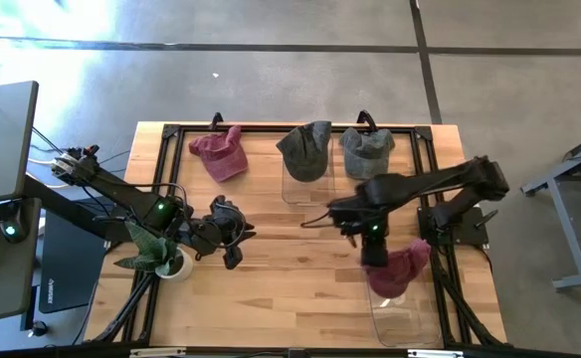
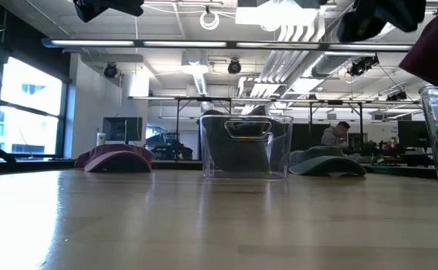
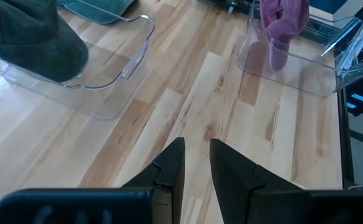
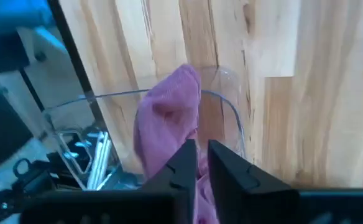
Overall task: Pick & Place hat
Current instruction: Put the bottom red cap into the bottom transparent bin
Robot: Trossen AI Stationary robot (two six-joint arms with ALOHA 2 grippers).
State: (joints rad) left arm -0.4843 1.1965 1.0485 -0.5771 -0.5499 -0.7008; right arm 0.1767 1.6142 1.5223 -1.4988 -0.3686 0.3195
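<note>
My right gripper (image 4: pixel 201 163) is shut on a maroon hat (image 1: pixel 402 267) above the far end of a clear bin (image 1: pixel 402 310) at the table's near right. The hat (image 3: pixel 284 25) shows in the left wrist view too, dangling at that bin (image 3: pixel 293 71). My left gripper (image 3: pixel 197 163) waits over bare wood at the table's left-middle (image 1: pixel 227 235), with a narrow gap between its fingers. A second maroon hat (image 1: pixel 219 155) lies crown up at the far left. A dark grey hat (image 1: pixel 305 147) sits in another clear bin (image 2: pixel 245 146). A lighter grey hat (image 1: pixel 368 149) lies at the far right. My right gripper pinches a fold of the maroon hat's cloth (image 4: pixel 169 134) between its two fingers, coming from above and pointing down. Which part of the hat this is does not show. The hat hangs slack below the fingers over the bin's rim (image 4: pixel 228 102). I cannot tell whether it touches the bin.
A potted plant in a white pot (image 1: pixel 163 257) stands at the near left, close to my left arm. A black frame (image 1: pixel 271 127) runs along the table's far edge and sides. Bare wood (image 1: pixel 290 283) lies between the two arms. A person (image 2: pixel 337 133) sits far behind the table.
</note>
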